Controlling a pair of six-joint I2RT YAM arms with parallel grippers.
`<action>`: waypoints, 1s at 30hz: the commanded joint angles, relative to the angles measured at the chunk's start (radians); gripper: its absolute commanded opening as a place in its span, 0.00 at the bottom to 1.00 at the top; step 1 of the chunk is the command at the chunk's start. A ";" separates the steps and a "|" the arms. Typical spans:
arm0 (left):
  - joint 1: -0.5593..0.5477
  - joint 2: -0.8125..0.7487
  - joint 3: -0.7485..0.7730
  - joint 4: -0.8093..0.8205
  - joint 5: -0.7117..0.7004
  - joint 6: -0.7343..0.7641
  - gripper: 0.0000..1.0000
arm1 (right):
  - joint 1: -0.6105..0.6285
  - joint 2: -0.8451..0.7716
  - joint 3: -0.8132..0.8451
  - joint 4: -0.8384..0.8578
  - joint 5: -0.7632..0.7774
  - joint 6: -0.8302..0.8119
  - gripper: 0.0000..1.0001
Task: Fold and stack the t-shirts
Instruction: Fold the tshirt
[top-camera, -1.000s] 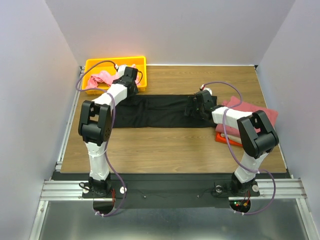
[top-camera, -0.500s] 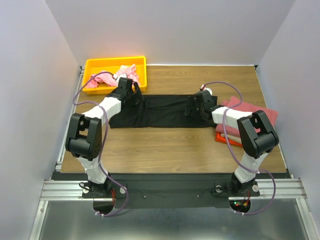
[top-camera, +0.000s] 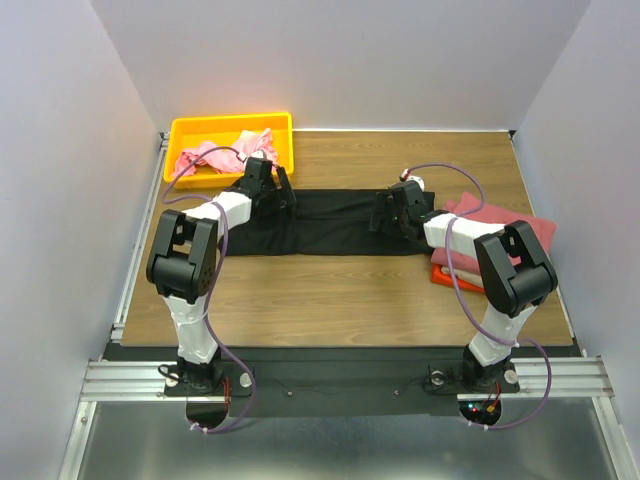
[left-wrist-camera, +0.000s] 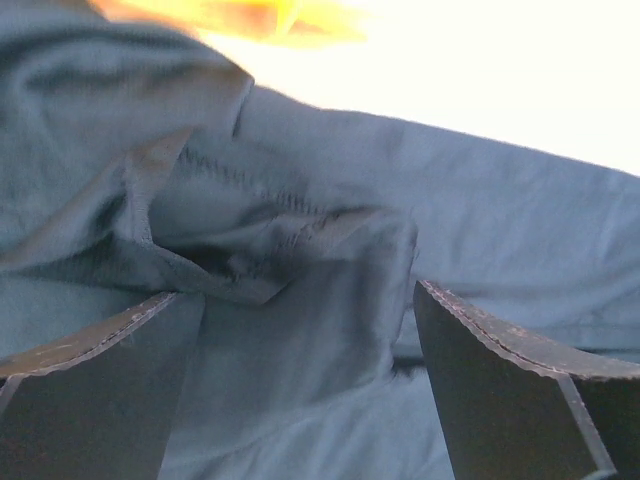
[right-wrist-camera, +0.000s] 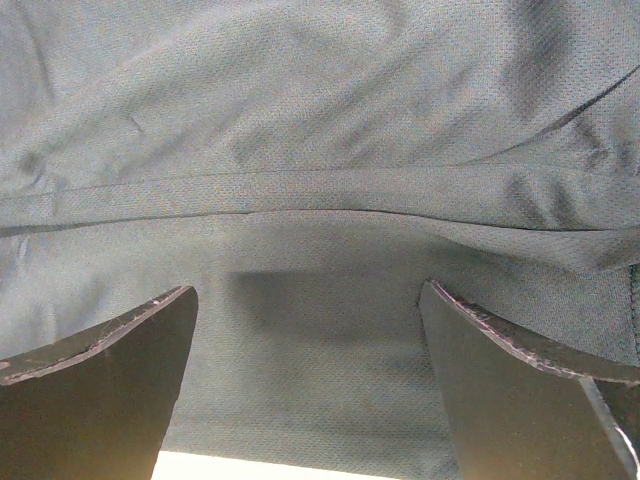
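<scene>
Long black cloth t-shirt (top-camera: 330, 222) lies as a strip across wooden tabletop (top-camera: 330, 290). L gripper (top-camera: 268, 190) is at its left end, jaws apart w/ a bunched fold between them, nothing clamped. R gripper (top-camera: 392, 212) is low over its right part, jaws spread, cloth flat beneath. Dusty rose-red tee (top-camera: 505, 225) sits on orange tee (top-camera: 445, 277), just beside the black tee's right end. Light pink tee (top-camera: 215, 157) is in yellow plastic bin (top-camera: 230, 122), behind its left end.

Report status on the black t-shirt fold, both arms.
Left gripper open over bunched cloth. Right gripper open over flat hem. Black t-shirt lies as a long strip. Rose-red t-shirt folded by its right end.
</scene>
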 joint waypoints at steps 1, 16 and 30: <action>0.007 0.041 0.104 0.064 -0.064 0.019 0.98 | -0.002 0.053 -0.021 -0.119 0.005 -0.006 1.00; 0.028 -0.056 0.132 0.018 -0.134 -0.021 0.98 | -0.003 -0.001 -0.002 -0.122 -0.003 -0.013 1.00; 0.010 -0.150 -0.161 0.136 -0.064 -0.078 0.98 | -0.009 0.057 0.201 -0.124 0.052 -0.017 1.00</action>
